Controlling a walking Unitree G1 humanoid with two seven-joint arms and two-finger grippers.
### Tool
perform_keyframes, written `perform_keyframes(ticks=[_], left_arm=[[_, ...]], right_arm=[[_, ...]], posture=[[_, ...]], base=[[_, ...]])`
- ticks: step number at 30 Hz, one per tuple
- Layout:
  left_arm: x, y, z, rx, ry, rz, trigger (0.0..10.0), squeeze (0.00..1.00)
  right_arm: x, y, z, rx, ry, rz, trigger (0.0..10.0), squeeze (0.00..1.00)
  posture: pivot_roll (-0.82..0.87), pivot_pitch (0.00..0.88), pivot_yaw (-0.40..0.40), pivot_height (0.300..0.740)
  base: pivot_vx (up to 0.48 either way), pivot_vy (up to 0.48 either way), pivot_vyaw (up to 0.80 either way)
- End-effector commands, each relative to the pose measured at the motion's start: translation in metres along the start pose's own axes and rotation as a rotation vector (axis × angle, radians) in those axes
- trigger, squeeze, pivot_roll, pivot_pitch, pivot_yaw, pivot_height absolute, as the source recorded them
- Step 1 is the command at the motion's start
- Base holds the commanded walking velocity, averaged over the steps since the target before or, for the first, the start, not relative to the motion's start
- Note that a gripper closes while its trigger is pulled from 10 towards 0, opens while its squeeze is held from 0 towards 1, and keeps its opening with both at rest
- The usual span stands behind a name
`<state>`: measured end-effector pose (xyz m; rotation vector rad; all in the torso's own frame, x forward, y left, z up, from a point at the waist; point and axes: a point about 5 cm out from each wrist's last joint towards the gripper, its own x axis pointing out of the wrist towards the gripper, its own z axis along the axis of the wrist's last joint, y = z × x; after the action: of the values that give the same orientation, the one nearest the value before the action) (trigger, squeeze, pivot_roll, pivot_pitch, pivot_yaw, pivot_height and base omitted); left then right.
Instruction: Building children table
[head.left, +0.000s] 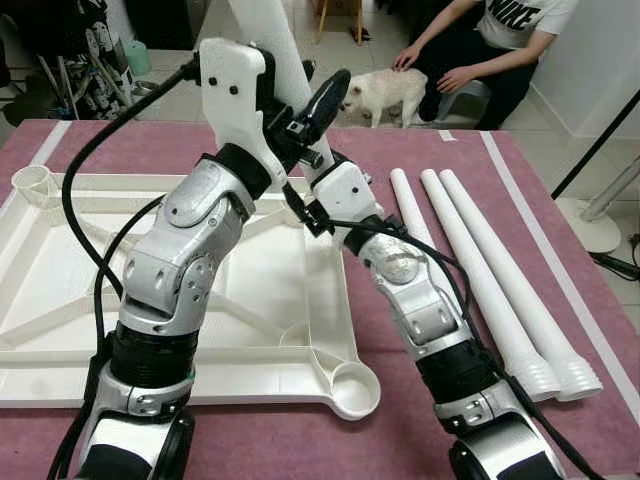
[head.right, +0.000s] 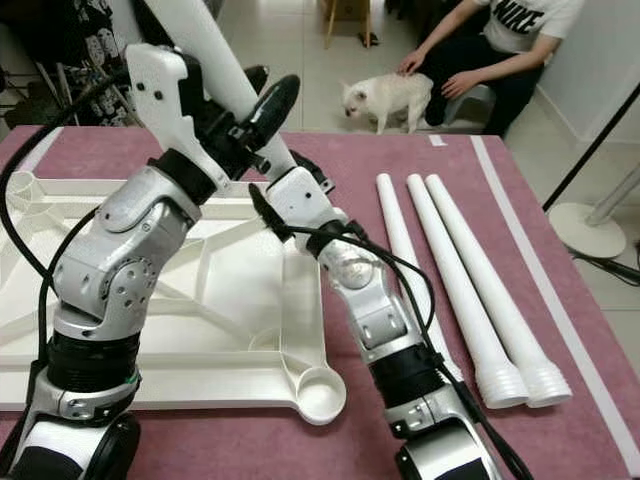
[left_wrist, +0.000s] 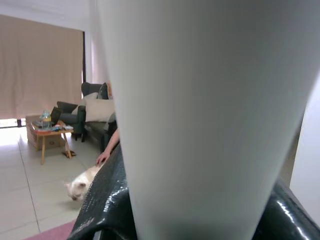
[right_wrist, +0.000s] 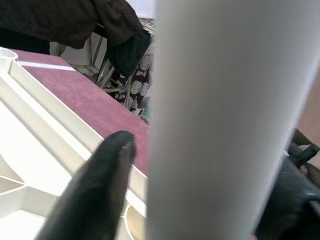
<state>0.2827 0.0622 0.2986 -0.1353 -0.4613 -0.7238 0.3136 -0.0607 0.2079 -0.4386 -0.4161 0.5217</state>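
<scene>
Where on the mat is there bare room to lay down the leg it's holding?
Bare mat lies right of the three legs, toward the white stripe. The strip between tabletop and those legs is crowded by the right arm.

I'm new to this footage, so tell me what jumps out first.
The left gripper clasps, and the open right gripper straddles, one white table leg held up over the far edge of the upturned white tabletop on the maroon mat. Three more legs lie to its right; beyond, a seated person pets a white dog.
</scene>
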Motion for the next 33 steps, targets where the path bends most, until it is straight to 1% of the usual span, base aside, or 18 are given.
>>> perform_keyframes(ticks=[1,8,9,10,11,12,13,15,17,18,21,24,26,27,29,30,32,33], left_arm=[[0.004,-0.014,0.011,0.028,-0.056,-0.139,0.0,0.00],[0.005,-0.021,0.005,0.029,-0.028,-0.168,0.0,0.00],[0.005,-0.022,0.002,0.042,-0.003,-0.160,10.0,0.00],[0.005,-0.022,0.000,0.053,0.014,-0.154,10.0,0.00],[0.005,-0.023,-0.003,0.018,0.030,-0.161,10.0,0.82],[0.005,-0.023,-0.003,0.018,0.030,-0.161,10.0,0.82],[0.004,-0.024,-0.007,-0.020,0.045,-0.170,10.0,1.00],[0.002,-0.021,-0.011,-0.089,0.071,-0.151,10.0,1.00],[0.001,-0.018,-0.013,-0.110,0.082,-0.129,10.0,1.00],[-0.001,-0.013,-0.013,-0.149,0.087,-0.112,10.0,0.00],[-0.006,-0.001,-0.016,-0.247,0.108,-0.061,10.0,0.00],[-0.008,0.004,-0.017,-0.275,0.109,-0.039,10.0,0.00],[-0.017,0.017,-0.018,-0.363,0.088,0.004,10.0,0.00],[-0.017,0.017,-0.018,-0.363,0.088,0.004,10.0,0.00],[-0.024,0.026,-0.017,-0.417,0.068,0.044,10.0,0.00],[-0.026,0.035,-0.016,-0.442,0.054,0.090,10.0,0.00],[-0.026,0.035,-0.016,-0.442,0.054,0.090,10.0,0.00],[-0.028,0.041,-0.016,-0.461,0.044,0.128,10.0,0.00]], right_arm=[[0.003,0.003,0.005,-0.008,-0.005,0.029,0.0,0.00],[0.003,0.007,0.010,0.004,-0.017,0.054,0.0,0.00],[0.003,0.008,0.011,0.017,-0.020,0.053,0.0,0.00],[0.003,0.009,0.011,0.025,-0.020,0.051,0.0,0.00],[0.004,0.008,0.012,0.042,-0.020,0.037,0.0,0.00],[0.004,0.008,0.012,0.042,-0.020,0.037,0.0,0.00],[0.004,0.006,0.013,0.063,-0.018,0.018,0.0,0.00],[0.005,0.003,0.014,0.097,-0.018,-0.015,0.0,0.00],[0.005,0.002,0.015,0.109,-0.020,-0.026,0.0,0.00],[0.005,-0.002,0.015,0.129,-0.023,-0.051,0.0,0.00],[0.005,-0.011,0.017,0.144,-0.028,-0.102,0.0,0.00],[0.004,-0.016,0.017,0.139,-0.029,-0.121,0.0,0.00],[0.000,-0.033,0.016,0.140,-0.024,-0.185,0.0,0.00],[0.000,-0.033,0.016,0.140,-0.024,-0.185,0.0,0.00],[-0.004,-0.046,0.014,0.147,-0.009,-0.231,0.0,0.00],[-0.007,-0.053,0.010,0.155,0.005,-0.258,10.0,0.00],[-0.007,-0.053,0.010,0.155,0.005,-0.258,10.0,0.00],[-0.010,-0.059,0.008,0.165,0.015,-0.278,10.0,0.00]], posture=[[0.03,0.000,0.042,0.740],[0.03,0.000,0.043,0.740],[0.03,0.000,0.044,0.740],[0.03,0.000,0.045,0.740],[0.03,0.000,0.049,0.740],[0.03,0.000,0.049,0.740],[0.03,0.000,0.050,0.740],[0.03,0.000,0.056,0.740],[0.03,0.000,0.056,0.740],[0.03,0.000,0.058,0.740],[0.03,0.000,0.063,0.740],[0.03,0.000,0.067,0.740],[0.03,0.000,0.069,0.740],[0.03,0.000,0.069,0.740],[0.03,0.000,0.069,0.740],[0.03,0.000,0.070,0.740],[0.03,0.000,0.070,0.740],[0.03,0.000,0.070,0.740]], base=[[0.000,0.000,0.00],[0.000,0.000,0.00],[0.000,0.000,0.00],[0.000,0.000,0.00],[0.000,0.000,0.00],[0.000,0.000,0.00],[0.000,0.000,0.00],[0.000,0.000,0.00],[0.000,0.000,0.00],[0.000,0.000,0.00],[0.000,0.000,0.00],[0.000,0.000,0.00],[0.000,0.000,0.00],[0.000,0.000,0.00],[0.000,0.000,0.00],[0.000,0.000,0.00],[0.000,0.000,0.00],[0.000,0.000,0.00]])
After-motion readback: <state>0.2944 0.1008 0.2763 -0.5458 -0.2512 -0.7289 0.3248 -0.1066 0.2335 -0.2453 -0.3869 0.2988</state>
